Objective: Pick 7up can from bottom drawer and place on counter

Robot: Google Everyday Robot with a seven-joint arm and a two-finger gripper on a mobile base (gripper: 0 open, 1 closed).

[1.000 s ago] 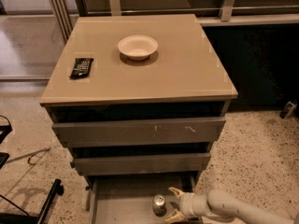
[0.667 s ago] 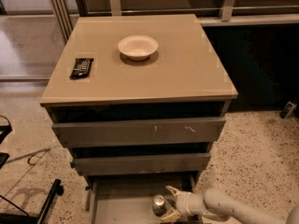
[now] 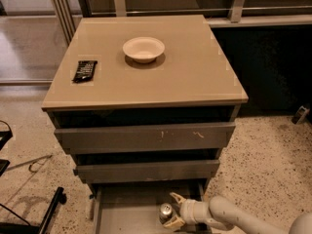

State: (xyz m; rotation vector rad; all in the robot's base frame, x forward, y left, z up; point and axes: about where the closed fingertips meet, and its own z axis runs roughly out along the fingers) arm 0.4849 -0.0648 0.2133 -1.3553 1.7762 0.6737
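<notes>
The gripper (image 3: 169,210) sits low in the frame, just right of centre, reaching in from the lower right on a pale arm (image 3: 229,216). Its two fingers are spread apart, one above and one below the 7up can (image 3: 165,210), which stands upright between them; the gap looks wider than the can, so it is released rather than clamped. The can shows its silver top, and no label or lettering on its side can be read. It stands on the floor of the bottom drawer (image 3: 126,209), which is pulled out at the bottom edge of the frame.

Above it are two grey drawers; the upper drawer (image 3: 122,139) has pale scratches on its front and the middle drawer (image 3: 146,171) is plain. The beige counter (image 3: 195,74) fills the centre of the frame. On it a cream bowl (image 3: 143,48) sits toward the back, and a black packet (image 3: 85,70) lies near the left edge, its printing too small to read. Speckled flooring (image 3: 265,155) surrounds the cabinet.
</notes>
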